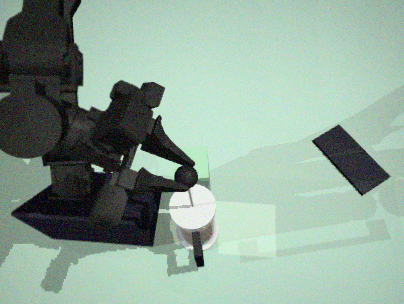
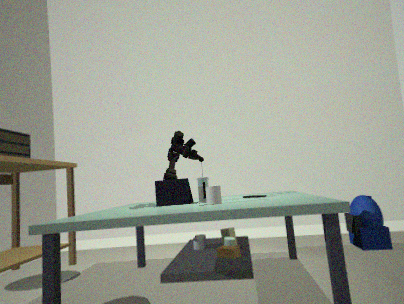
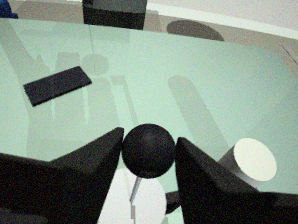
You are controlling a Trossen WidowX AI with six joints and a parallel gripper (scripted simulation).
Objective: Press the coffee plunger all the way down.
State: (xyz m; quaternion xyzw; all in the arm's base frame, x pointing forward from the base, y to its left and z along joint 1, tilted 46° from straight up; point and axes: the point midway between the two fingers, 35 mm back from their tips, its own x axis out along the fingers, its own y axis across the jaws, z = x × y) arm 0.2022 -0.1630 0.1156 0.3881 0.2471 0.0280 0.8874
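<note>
The coffee press stands upright on the table, with a white round lid (image 1: pixel 201 215) (image 3: pixel 150 195) and a black side handle (image 1: pixel 198 250) (image 2: pixel 204 190). Its thin rod (image 1: pixel 190 198) (image 2: pixel 202 170) rises well above the lid, so the plunger is up. The round black knob (image 1: pixel 186 176) (image 3: pixel 148 151) tops the rod. My gripper (image 1: pixel 190 176) (image 2: pixel 201 159) (image 3: pixel 150 139) is shut on the knob, with one fingertip on each side of it. In the wrist view the fingers hide part of the press body.
A white cylinder (image 2: pixel 215 195) (image 3: pixel 256 160) stands close to the press, on its handle side. A pale green block (image 1: pixel 201 157) shows behind the knob. A flat dark slab (image 1: pixel 351 160) (image 2: pixel 255 196) (image 3: pixel 57 86) lies farther off. The arm's dark base block (image 2: pixel 173 192) is beside the press.
</note>
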